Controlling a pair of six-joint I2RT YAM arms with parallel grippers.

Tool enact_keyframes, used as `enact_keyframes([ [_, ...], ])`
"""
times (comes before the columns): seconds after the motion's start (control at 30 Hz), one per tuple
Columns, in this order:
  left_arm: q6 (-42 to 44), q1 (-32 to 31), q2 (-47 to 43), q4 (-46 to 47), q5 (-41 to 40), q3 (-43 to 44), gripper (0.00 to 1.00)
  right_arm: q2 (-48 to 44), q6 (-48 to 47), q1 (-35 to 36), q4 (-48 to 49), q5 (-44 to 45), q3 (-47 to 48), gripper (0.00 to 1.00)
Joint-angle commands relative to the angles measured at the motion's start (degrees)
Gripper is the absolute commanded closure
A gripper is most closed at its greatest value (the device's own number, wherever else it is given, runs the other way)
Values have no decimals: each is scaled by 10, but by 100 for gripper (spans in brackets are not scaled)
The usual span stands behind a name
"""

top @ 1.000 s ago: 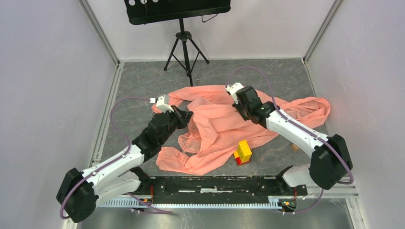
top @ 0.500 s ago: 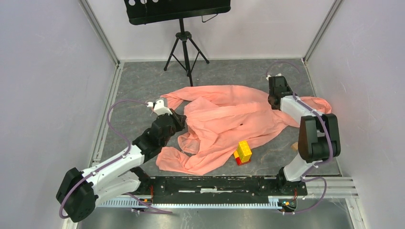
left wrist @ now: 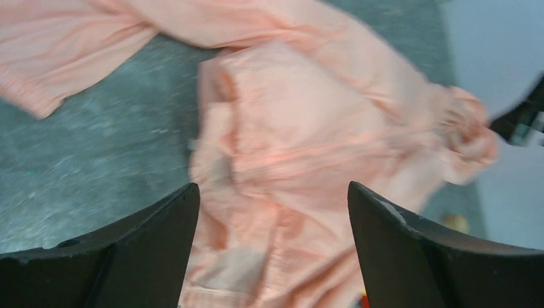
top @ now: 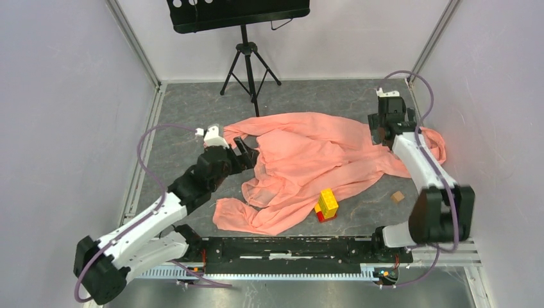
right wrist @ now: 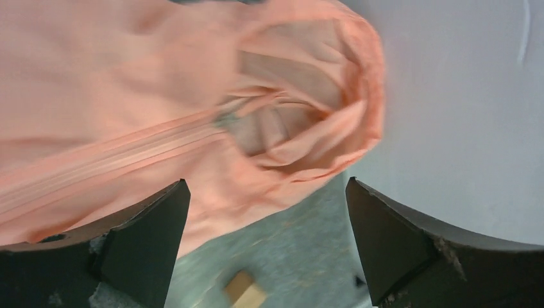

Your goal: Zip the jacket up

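Note:
The salmon-pink jacket (top: 308,160) lies spread and rumpled on the grey floor, a sleeve trailing toward the near edge. My left gripper (top: 246,150) hovers at its left edge. In the left wrist view it (left wrist: 272,189) stands open above the fabric (left wrist: 308,128), holding nothing. My right gripper (top: 380,133) is at the jacket's far right end, by the hood. In the right wrist view it (right wrist: 268,183) is open and empty, with the hood (right wrist: 308,96) and a thin zipper line (right wrist: 128,154) beyond the fingertips.
A yellow-and-red block stack (top: 327,205) stands on the floor beside the jacket's near hem. A small tan block (top: 398,197) lies on the floor at the right, also in the right wrist view (right wrist: 244,292). A black tripod (top: 249,64) stands at the back. White walls close both sides.
Both grippers went from shut to open. The right arm swung from the jacket's middle out to its far right end, and the jacket lies much as before.

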Motion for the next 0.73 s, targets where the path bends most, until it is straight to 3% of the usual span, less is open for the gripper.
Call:
enact_keyframes([
  [0.0,66,1,-72,-67,124,123,9,-177,124,32,-84,-222,18,2],
  [0.13,119,1,-120,-50,257,219,5,-326,145,35,-46,-366,32,2],
  [0.3,238,1,-101,-123,345,413,0,-418,149,35,-8,-358,129,2],
  [0.4,318,1,-89,-168,347,514,0,-455,145,35,19,-343,171,2],
  [0.5,358,1,-80,-200,290,596,0,-505,133,35,65,-324,170,2],
  [0.7,385,1,-86,-209,251,656,0,-556,121,35,94,-301,157,2],
])
